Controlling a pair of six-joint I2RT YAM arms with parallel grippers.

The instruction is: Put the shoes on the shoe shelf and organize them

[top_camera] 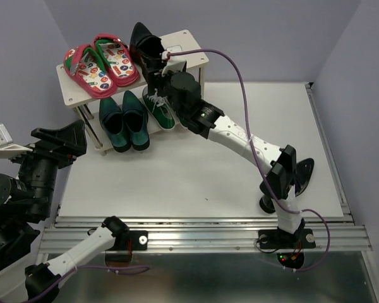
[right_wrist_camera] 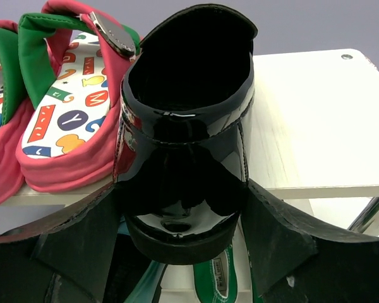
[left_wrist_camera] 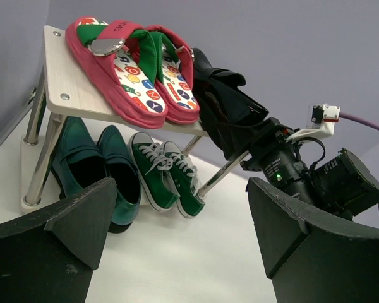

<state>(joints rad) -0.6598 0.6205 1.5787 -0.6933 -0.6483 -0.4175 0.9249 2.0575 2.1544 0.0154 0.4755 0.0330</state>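
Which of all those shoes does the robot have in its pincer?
The glossy black dress shoe, in the right pincer at the top board; the teal dress shoes and green canvas sneakers stand free below.

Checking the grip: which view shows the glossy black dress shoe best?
Right wrist: the glossy black dress shoe fills the frame, sharp and close. Top external shows it small from above; left wrist shows only a dark side profile.

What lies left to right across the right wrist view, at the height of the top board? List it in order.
red flip-flops → black dress shoe → the bare part of the shoe shelf, on its top board
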